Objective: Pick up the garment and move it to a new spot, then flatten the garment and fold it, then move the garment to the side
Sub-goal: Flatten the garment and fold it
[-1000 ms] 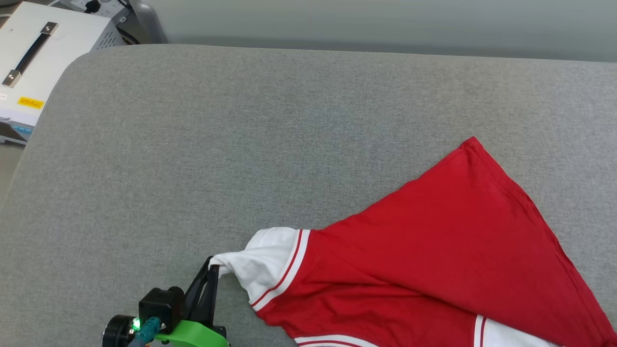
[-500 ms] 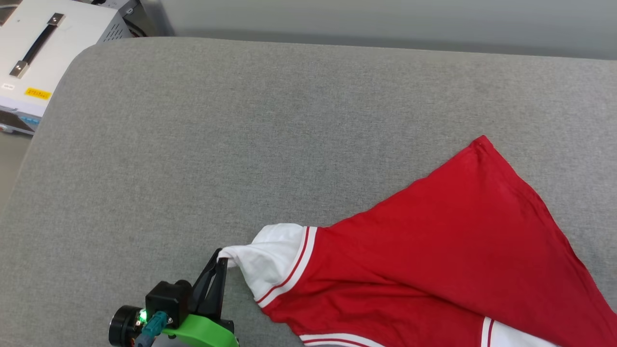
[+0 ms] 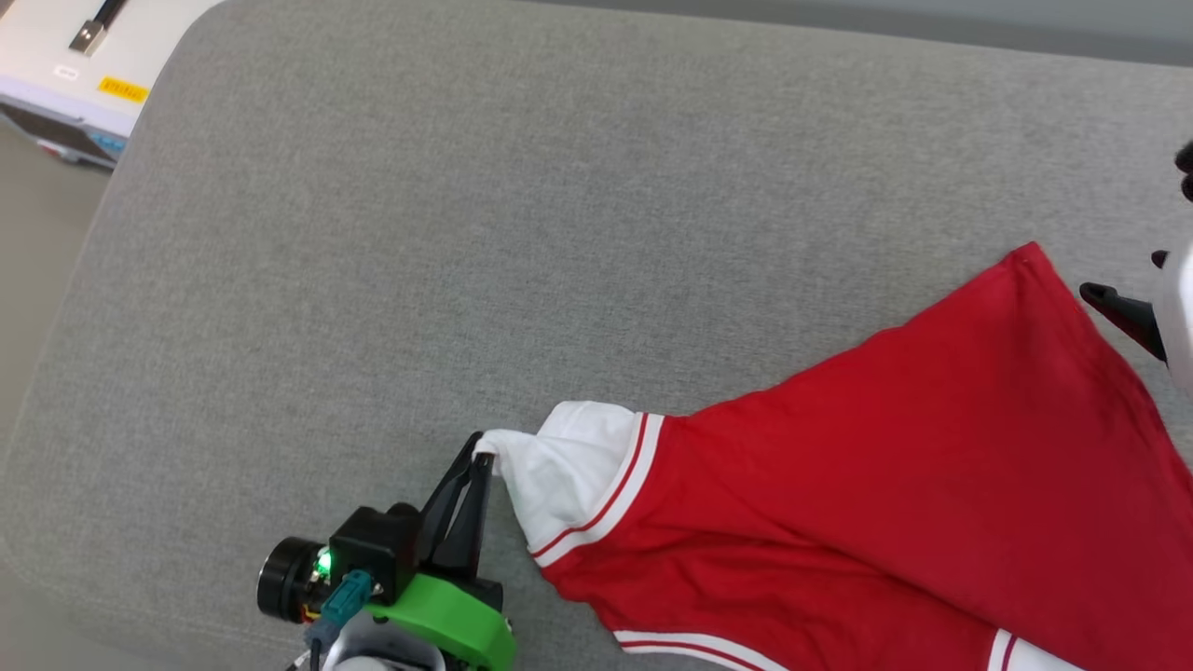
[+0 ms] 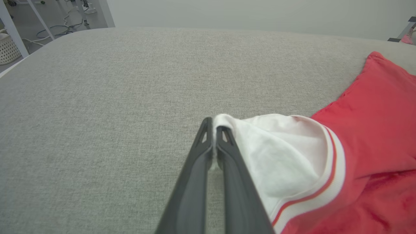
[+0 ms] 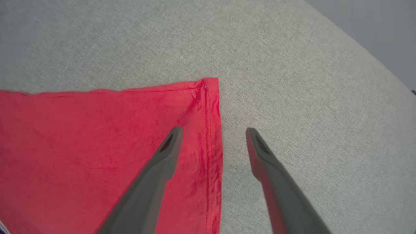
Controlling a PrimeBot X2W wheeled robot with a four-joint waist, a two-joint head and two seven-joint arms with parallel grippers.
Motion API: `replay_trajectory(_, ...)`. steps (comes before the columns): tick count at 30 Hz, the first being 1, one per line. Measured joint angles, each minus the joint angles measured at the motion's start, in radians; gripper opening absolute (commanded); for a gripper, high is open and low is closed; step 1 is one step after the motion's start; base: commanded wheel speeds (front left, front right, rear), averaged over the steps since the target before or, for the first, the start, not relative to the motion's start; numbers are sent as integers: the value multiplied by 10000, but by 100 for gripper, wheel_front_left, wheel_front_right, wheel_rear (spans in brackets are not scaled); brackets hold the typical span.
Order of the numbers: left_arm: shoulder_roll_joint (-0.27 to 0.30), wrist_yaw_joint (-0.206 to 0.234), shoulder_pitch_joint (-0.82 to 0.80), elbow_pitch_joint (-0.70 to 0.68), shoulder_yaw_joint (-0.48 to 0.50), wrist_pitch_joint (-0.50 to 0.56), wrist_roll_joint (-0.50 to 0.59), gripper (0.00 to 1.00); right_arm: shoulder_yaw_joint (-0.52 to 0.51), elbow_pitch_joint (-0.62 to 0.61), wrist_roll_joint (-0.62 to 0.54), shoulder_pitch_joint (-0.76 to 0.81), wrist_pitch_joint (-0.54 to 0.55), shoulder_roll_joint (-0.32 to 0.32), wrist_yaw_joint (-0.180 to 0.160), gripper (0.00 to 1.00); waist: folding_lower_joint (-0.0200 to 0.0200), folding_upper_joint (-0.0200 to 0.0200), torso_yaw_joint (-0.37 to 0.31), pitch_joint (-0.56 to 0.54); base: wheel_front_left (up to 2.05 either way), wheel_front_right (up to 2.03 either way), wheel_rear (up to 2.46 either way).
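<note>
Close to the near edge of the worktop (image 3: 373, 233), the left pincer (image 3: 480, 457) lies low. Its fingers point toward the far edge and are pressed together on the tip of the garment's white sleeve (image 3: 573, 466), which is drawn into a small peak toward it.

The garment (image 3: 885, 485), a red jersey with striped trim, is spread over the near right part of the worktop, plain red side up. It runs out of the head view at the near side. It looks light, thin and limp, so it should drape and wrinkle rather than hold a shape. It will probably drag a little on the fabric-covered top and stretch where pulled. A grip at a seam or corner will likely serve better than a pinch mid-panel.

The stitched hem corner (image 5: 208, 84), farther back toward the right edge, seems the natural second hold. The right pincer (image 5: 214, 131) hangs just above it, tilted downward, its jaws spread wide and holding nothing. One finger is over red cloth and the other over bare worktop, with the stitched edge between them.
</note>
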Motion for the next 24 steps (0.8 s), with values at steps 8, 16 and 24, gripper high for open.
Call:
replay_trajectory(8,-251,10,-409,2,-219,-100,27,0,1659,2336,-339,-1834,176,389,0,100,1,0,440,717,0,0,0)
replay_trajectory(16,-337,-40,-665,314,-265,-224,25,0,3074,3643,-290,-2053,-520,341,-6,100,0,0,676,1169,0,0,0)
replay_trajectory(24,-276,-65,-694,560,-161,-311,10,0,3595,4033,602,-2226,-1707,261,-10,0,1,0,477,977,0,0,0)
